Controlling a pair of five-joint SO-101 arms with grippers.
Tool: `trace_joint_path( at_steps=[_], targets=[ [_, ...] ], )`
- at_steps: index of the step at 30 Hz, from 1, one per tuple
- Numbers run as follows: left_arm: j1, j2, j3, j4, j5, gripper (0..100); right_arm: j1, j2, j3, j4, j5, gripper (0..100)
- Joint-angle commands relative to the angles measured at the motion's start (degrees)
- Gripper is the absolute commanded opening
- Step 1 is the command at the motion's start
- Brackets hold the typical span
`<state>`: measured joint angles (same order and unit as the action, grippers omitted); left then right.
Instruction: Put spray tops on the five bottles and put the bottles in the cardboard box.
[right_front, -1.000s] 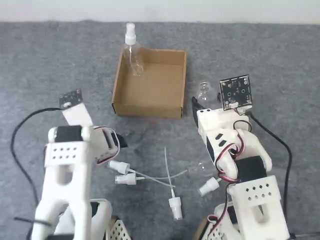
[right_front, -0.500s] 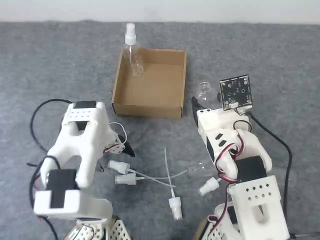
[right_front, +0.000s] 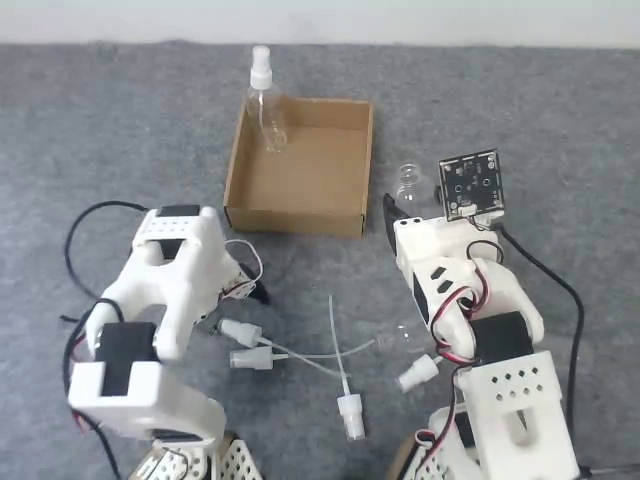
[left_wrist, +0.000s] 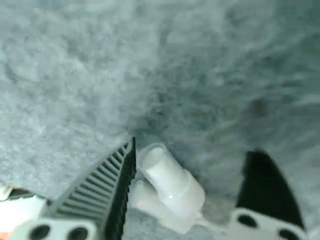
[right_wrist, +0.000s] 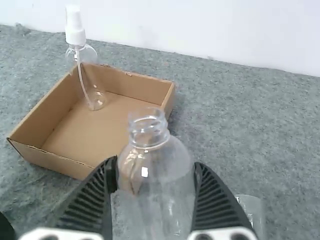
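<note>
1. Bottles: one capped bottle (right_front: 265, 100), spray top on, stands in the cardboard box (right_front: 295, 218) by its far left corner; box sits on the grey carpet (right_front: 120, 120), midway across and toward the far edge.
2. right gripper (right_wrist: 154, 172) is closed round an open-necked bottle (right_wrist: 148, 135), fingers pressed on both sides of its body; bottle upright, no top on it, held outside the box just beside its right wall.
3. left gripper (left_wrist: 193, 150) is spread wide and grips nothing; it sits low over the carpet, just on the near side of the box's near left corner.
4. spray top (left_wrist: 170, 187) lies on the carpet between the left gripper's fingers; it is right against the ribbed finger (left_wrist: 100, 200) and apart from the black one.
5. second spray top (right_front: 252, 358) lies just beside the first; third spray top (right_front: 350, 412) lies toward the near edge, between the two arms; fourth spray top (right_front: 418, 373) lies by the right arm's base.
6. thin dip tubes (right_front: 335, 320) cross on the carpet between these tops.
7. lying bottle (right_front: 403, 336), clear, on its side near the fourth spray top; cannot tell whether it has a top.
</note>
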<state>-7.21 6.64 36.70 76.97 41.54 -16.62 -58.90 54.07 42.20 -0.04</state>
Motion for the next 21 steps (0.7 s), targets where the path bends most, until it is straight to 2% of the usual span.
trace_joint_path(
  at_steps=[1, 4, 12, 17, 21],
  targets=[
    [-0.4, 0.9, -2.2, -2.2, 1.5, 12, 1.2, -1.1, -0.7, -1.4, 0.1, 0.9],
    [-0.4, 0.3, -2.3, -2.2, 1.5, 4, 1.2, -1.1, -0.7, -1.4, 0.1, 0.9],
    [-0.4, -2.7, -2.2, -1.8, 1.4, 5, 1.2, -1.1, -0.7, -1.4, 0.1, 0.9],
    [-0.8, -4.9, -3.3, 1.7, 1.3, 5, 1.2, -1.1, -0.7, -1.4, 0.1, 0.9],
    [0.0, -5.2, -3.7, 2.2, 1.3, 10, 1.2, -1.1, -0.7, -1.4, 0.1, 0.9]
  ],
)
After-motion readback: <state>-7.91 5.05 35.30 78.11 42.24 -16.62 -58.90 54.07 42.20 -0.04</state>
